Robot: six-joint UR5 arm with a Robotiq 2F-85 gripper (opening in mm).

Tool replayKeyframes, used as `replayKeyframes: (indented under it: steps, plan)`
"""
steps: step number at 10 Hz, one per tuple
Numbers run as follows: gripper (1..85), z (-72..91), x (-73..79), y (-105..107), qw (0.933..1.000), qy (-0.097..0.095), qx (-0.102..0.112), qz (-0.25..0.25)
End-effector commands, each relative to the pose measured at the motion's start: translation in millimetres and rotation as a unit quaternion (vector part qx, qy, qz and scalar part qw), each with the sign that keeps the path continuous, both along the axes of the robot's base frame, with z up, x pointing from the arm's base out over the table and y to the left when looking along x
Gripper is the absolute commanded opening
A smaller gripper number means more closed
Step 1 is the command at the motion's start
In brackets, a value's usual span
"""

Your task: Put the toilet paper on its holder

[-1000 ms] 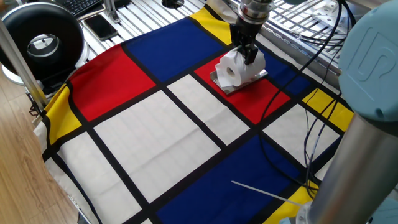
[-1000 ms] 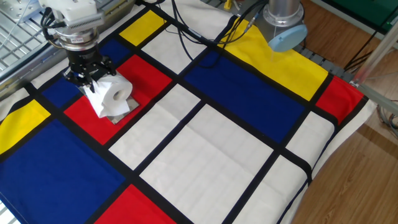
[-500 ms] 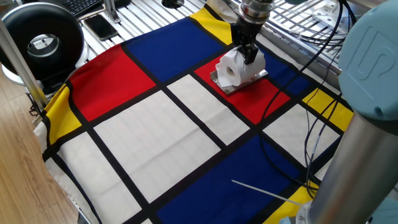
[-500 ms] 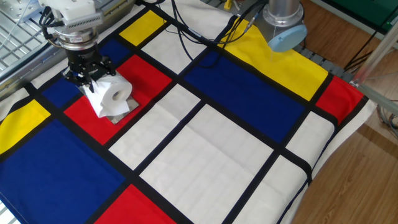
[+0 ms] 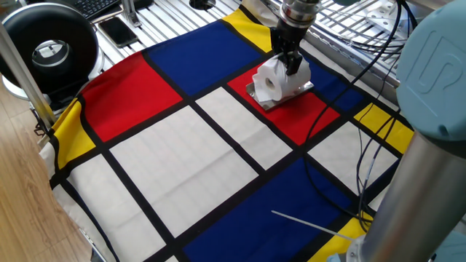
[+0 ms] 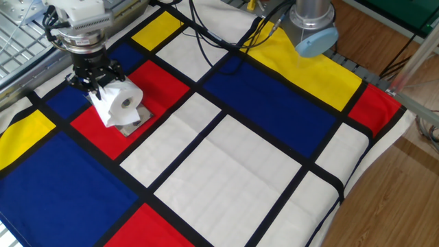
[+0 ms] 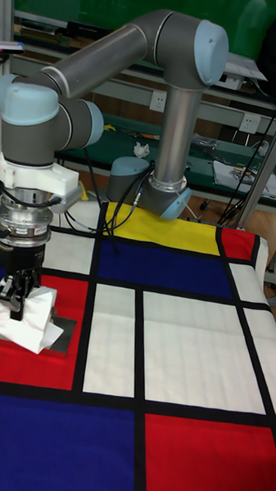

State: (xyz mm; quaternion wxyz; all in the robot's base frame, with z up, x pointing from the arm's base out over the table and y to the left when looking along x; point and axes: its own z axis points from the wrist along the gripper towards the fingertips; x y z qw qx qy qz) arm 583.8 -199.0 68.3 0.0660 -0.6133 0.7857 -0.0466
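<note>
In one fixed view, the toilet paper (image 5: 275, 81) sits in the upper middle of the frame on a red panel of the checked tablecloth (image 5: 182, 145), a flat cloth of red, blue, yellow and white blocks edged with black bands. The roll is white, soft and slightly squashed, its small core hole facing lower left, so its long axis runs from lower left to upper right. Under it lies the holder (image 5: 256, 96), a shiny metal plate showing only at its edges. The gripper (image 5: 290, 61) comes down from the top edge with its black fingers clamped on the roll's far end. A black round device (image 5: 49, 48) and a dark phone (image 5: 117, 30) lie at the upper left on a slatted metal table (image 5: 156, 25); black cables (image 5: 364, 156) trail at the right, partly behind the arm's blurred grey-blue body.

In the other fixed view, the roll (image 6: 117, 104) is at the upper left, the core hole facing lower right, the plate (image 6: 132, 124) peeking out beneath. The gripper (image 6: 92, 77) closes on the roll's upper left end. The arm's base (image 6: 313, 27) stands at the top, cables (image 6: 212, 34) running across the cloth to it.

In the tall fixed view, the roll (image 7: 34, 315) is at the left edge, its end hidden, the gripper (image 7: 18, 292) pinching its top from above and the grey plate (image 7: 63, 330) just right of it. A green workbench (image 7: 234, 172) crosses the background.
</note>
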Motion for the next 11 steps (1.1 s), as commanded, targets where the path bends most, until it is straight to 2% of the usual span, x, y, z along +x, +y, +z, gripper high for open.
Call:
replayKeyframes:
  steps: [1,3,4,5,6,8,10,11]
  plan:
    - [1.3,1.8,0.0,-12.1,1.0000,-0.002,-0.004,0.005]
    - [1.7,1.2,3.3,-12.0,1.0000,-0.008,-0.003,0.003]
    - [34.0,-1.0,4.8,-3.8,0.9999,-0.006,0.010,0.011]
    - [62.0,-3.0,3.2,2.7,0.9997,0.003,0.019,0.017]
    - [65.7,-2.8,2.1,5.1,0.9996,0.008,0.021,0.018]
    - [66.0,-1.0,4.0,3.5,0.9995,0.009,0.020,0.023]
    - [77.0,-0.2,5.9,3.0,0.9991,0.009,0.026,0.032]
    - [78.3,0.6,4.6,3.1,0.9991,0.013,0.027,0.032]
